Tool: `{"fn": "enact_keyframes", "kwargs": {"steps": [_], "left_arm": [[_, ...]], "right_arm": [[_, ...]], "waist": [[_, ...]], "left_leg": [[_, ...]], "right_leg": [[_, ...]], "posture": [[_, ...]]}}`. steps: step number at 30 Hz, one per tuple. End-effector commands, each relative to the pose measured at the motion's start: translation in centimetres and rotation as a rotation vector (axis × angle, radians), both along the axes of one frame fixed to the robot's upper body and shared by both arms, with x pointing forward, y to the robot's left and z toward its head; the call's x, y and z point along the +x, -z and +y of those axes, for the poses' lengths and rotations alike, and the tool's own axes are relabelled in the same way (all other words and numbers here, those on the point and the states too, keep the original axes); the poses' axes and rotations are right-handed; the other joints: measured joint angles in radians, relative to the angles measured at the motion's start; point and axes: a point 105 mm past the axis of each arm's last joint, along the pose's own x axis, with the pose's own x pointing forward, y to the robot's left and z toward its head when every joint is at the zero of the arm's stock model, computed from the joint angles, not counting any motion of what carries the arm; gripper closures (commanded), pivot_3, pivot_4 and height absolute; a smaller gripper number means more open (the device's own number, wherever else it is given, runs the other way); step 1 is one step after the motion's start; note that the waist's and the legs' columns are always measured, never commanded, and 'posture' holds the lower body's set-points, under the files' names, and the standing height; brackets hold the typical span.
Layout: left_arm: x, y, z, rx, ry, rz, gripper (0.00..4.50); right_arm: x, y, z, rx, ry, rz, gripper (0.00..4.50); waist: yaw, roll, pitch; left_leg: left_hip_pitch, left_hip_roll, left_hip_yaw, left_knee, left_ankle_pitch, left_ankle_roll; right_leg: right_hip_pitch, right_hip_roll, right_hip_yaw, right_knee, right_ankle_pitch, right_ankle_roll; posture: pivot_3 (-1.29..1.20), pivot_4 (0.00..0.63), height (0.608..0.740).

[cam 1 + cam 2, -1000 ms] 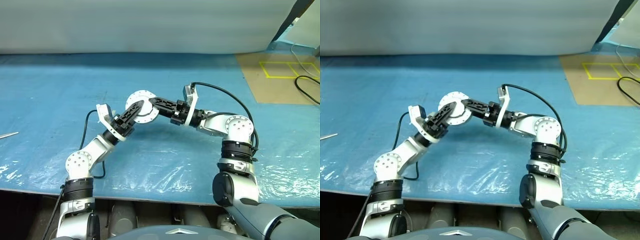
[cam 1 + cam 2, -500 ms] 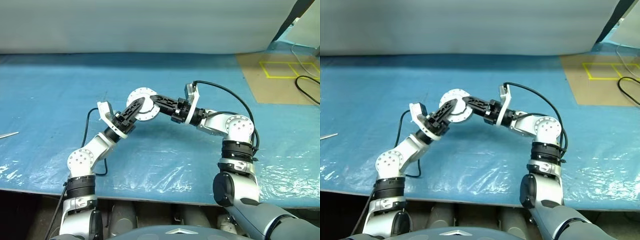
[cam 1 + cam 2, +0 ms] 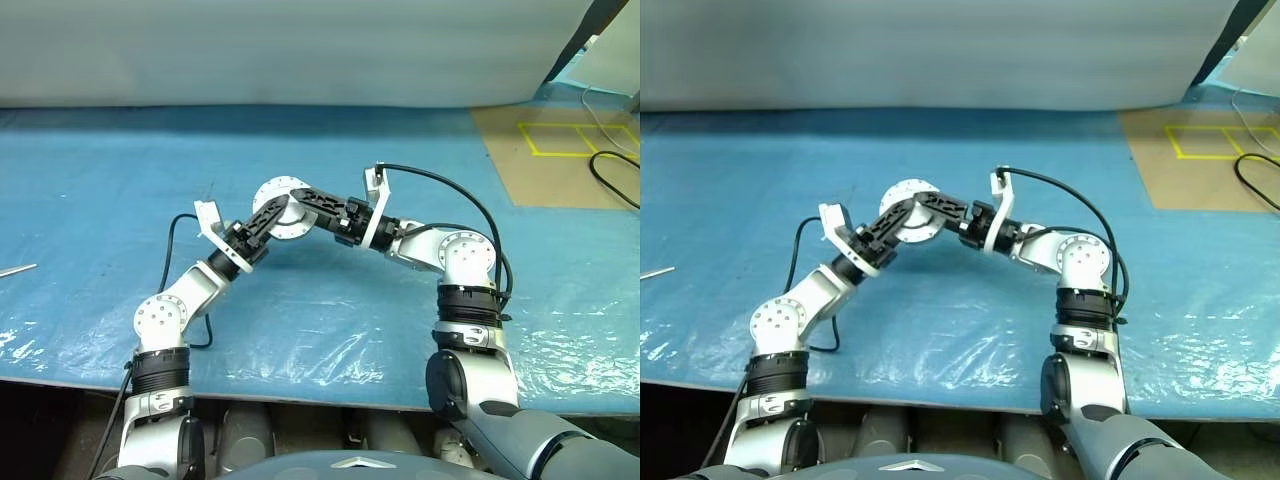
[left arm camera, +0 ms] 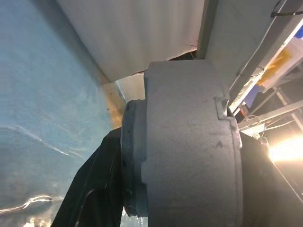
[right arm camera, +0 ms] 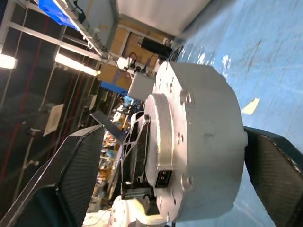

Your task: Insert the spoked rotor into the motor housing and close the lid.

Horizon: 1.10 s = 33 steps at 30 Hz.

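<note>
Blue tarp [image 3: 100,180] covered the table. Motor housing [image 3: 281,208] was up off it, mid-scene between both arms. Left gripper [image 3: 268,213] was clamped on the housing; right gripper [image 5: 156,156] had fingers [image 5: 71,165] spread, straddling it without contact.

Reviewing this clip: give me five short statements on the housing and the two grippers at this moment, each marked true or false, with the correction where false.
1. The motor housing is held up above the blue sheet. True.
2. The left gripper grips the housing. True.
3. The right gripper is clamped shut on the housing. False: its fingers stand apart on either side of it.
4. The housing lies flat on the sheet. False: it is held off it.
5. A person's hand holds the housing. False: the left gripper holds it.
</note>
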Motion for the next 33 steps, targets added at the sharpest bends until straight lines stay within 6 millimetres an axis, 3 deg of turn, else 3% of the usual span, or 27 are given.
{"fn": "enact_keyframes", "kwargs": {"steps": [1,8,12,16,25,28,33], "left_arm": [[-0.4,-3.0,0.9,-0.027,-0.033,-0.120,2.02],[1.4,-6.1,5.9,-0.102,-0.265,-0.187,2.02],[2.5,-6.4,8.3,0.012,-0.410,-0.202,2.02],[3.5,-5.6,11.3,0.165,-0.582,-0.206,2.02],[3.6,-2.4,15.9,0.352,-0.660,-0.108,2.02],[3.6,-1.0,16.7,0.393,-0.669,-0.065,2.02],[4.5,2.2,17.8,0.441,-0.730,0.058,2.02]], "right_arm": [[0.1,-1.6,-0.1,0.052,-0.010,-0.031,0.03],[0.5,-0.7,-0.8,0.023,0.029,-0.004,0.03],[1.0,-0.2,-1.5,-0.041,0.085,-0.028,0.03],[1.6,-0.3,-3.5,-0.182,0.204,-0.189,0.03],[1.9,-1.0,-8.9,-0.292,0.393,-0.339,0.03],[1.9,-0.6,-9.4,-0.304,0.412,-0.323,0.03],[1.8,0.0,-8.6,-0.308,0.404,-0.313,0.03]], "waist": [[0.000,0.000,0.000],[-0.002,-0.001,0.001],[-0.001,-0.001,0.001],[0.004,-0.002,0.001],[0.009,-0.006,0.003],[0.007,-0.006,0.003],[0.005,-0.006,0.003]], "left_leg": [[0.000,0.000,0.000,0.000,0.000,0.000],[0.000,0.000,0.000,0.001,0.000,0.000],[-0.001,0.000,-0.001,0.002,0.000,0.000],[-0.001,0.000,-0.001,0.001,0.000,0.000],[-0.002,0.000,-0.002,0.002,0.000,0.000],[-0.002,0.001,-0.002,0.002,0.000,0.000],[-0.002,0.001,-0.002,0.004,0.000,0.000]], "right_leg": [[0.000,0.000,0.000,0.000,0.000,0.000],[0.000,0.000,0.000,0.000,0.000,0.000],[0.000,0.000,-0.001,0.000,0.000,0.000],[0.000,0.000,-0.002,0.000,0.000,0.000],[0.000,0.000,-0.003,0.000,0.000,0.001],[0.000,0.000,-0.003,0.001,0.001,0.001],[0.000,0.000,-0.003,0.001,0.001,0.001]], "posture": [[0.00,0.150,0.740],[0.00,0.150,0.740],[0.00,0.150,0.740],[0.00,0.150,0.740],[0.00,0.150,0.740],[0.00,0.150,0.740],[0.00,0.150,0.740]]}}
